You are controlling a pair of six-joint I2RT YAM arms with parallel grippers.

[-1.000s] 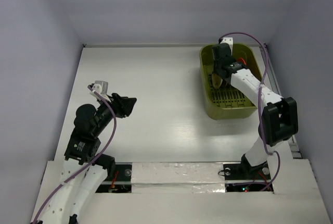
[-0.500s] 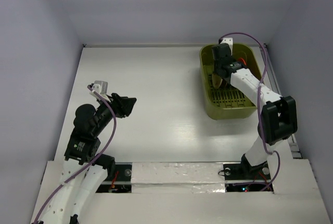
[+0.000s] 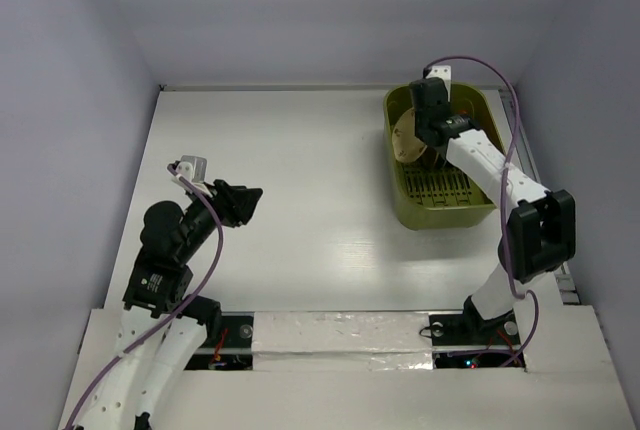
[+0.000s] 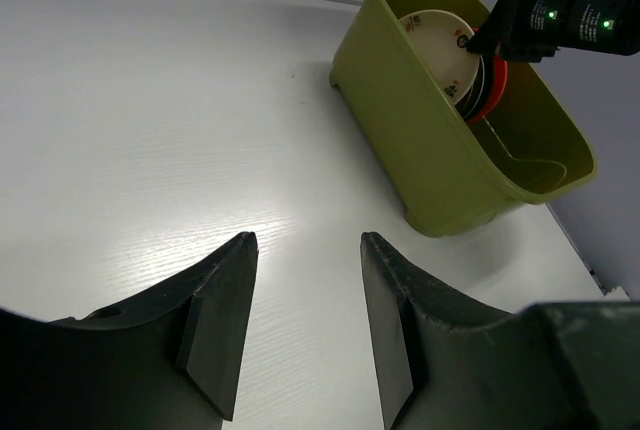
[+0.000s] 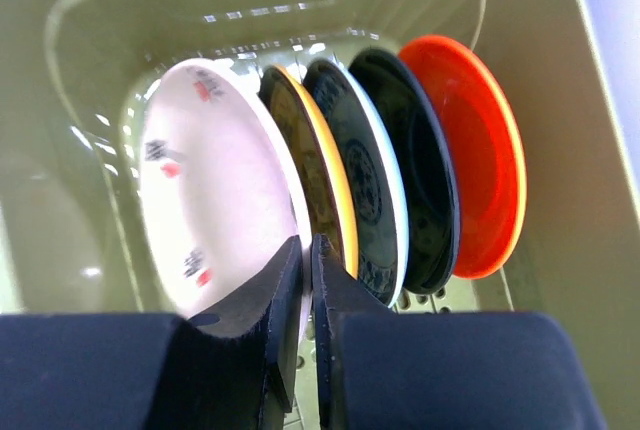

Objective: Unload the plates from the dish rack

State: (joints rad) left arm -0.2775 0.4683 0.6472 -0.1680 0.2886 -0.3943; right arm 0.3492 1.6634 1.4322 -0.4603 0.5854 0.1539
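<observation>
The olive-green dish rack (image 3: 476, 208) stands at the far right of the table. Several plates stand on edge in it: cream with small spots (image 5: 215, 195), yellow-orange (image 5: 328, 195), a dark patterned one with a white rim (image 5: 368, 185), black (image 5: 420, 175) and orange-red (image 5: 480, 150). My right gripper (image 5: 308, 245) is shut on the rim of the cream plate (image 3: 405, 134), which tilts up toward the rack's left wall. It also shows in the left wrist view (image 4: 440, 50). My left gripper (image 4: 305, 240) is open and empty above bare table, far left of the rack (image 4: 420, 140).
The white table (image 3: 300, 180) has walls at the back and both sides. The right arm (image 3: 495, 175) reaches over the rack from the near right. The left arm (image 3: 180, 235) hovers at the near left.
My right gripper has lifted and tilted the cream plate, so its pale face now shows at the rack's left side. The left arm has not moved.
</observation>
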